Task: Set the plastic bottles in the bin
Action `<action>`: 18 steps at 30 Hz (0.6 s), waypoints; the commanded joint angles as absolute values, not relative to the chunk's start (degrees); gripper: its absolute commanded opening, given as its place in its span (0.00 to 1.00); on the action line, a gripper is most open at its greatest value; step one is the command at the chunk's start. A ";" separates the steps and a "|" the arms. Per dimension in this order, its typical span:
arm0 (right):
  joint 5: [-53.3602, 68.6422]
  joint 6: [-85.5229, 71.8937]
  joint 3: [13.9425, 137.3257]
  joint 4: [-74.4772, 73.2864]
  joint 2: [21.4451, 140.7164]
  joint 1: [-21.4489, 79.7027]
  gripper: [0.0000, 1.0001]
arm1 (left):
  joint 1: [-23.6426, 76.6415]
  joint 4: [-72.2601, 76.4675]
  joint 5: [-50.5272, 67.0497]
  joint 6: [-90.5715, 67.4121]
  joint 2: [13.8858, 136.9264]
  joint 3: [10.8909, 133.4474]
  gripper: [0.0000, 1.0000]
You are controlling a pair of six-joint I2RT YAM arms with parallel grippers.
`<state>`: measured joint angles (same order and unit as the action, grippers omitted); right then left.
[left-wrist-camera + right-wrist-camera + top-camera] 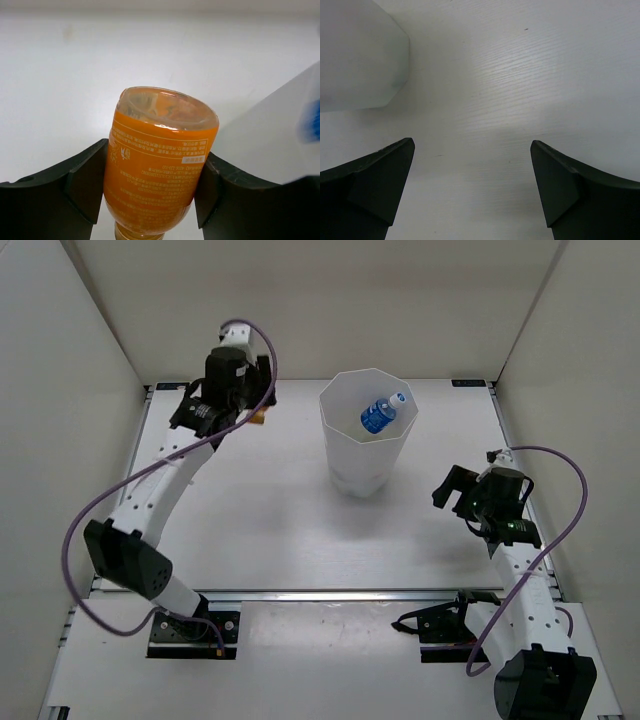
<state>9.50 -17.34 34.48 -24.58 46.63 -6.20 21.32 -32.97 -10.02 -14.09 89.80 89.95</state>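
Orange plastic bottle (159, 165), small and round, sits tight between the left jaws, which press on both of its sides. Its flat bottom tilts toward the wrist camera. I cannot tell if it touches the white surface (270, 515). From above, this spot is toward the back, some way in from the surface's left edge.

A tall white see-through plastic bin (362, 468) with a many-sided rim stands near the middle of the surface, toward the back. A small clear bottle with a blue label (379, 416) lies tilted inside it, its white cap up against the rim. A wide stretch of bare surface lies between the left arm (165, 480) and the bin.

The right jaws are wide apart and hold nothing. They hang over bare surface near the right edge. The bin is off to their left, well apart from them. White walls close in the left, back and right sides.
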 commanded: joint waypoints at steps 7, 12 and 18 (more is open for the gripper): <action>7.56 -14.94 34.28 -22.41 44.92 -5.27 0.99 | 34.00 -8.82 -12.05 -23.03 89.99 100.10 0.66; 7.39 -13.89 34.98 -22.77 44.21 -5.36 0.99 | 38.49 -12.47 -10.40 -22.59 102.98 111.35 0.80; 5.80 -13.27 35.85 -24.17 43.77 -5.62 0.99 | 41.92 -16.70 -10.28 -20.74 107.23 118.74 0.99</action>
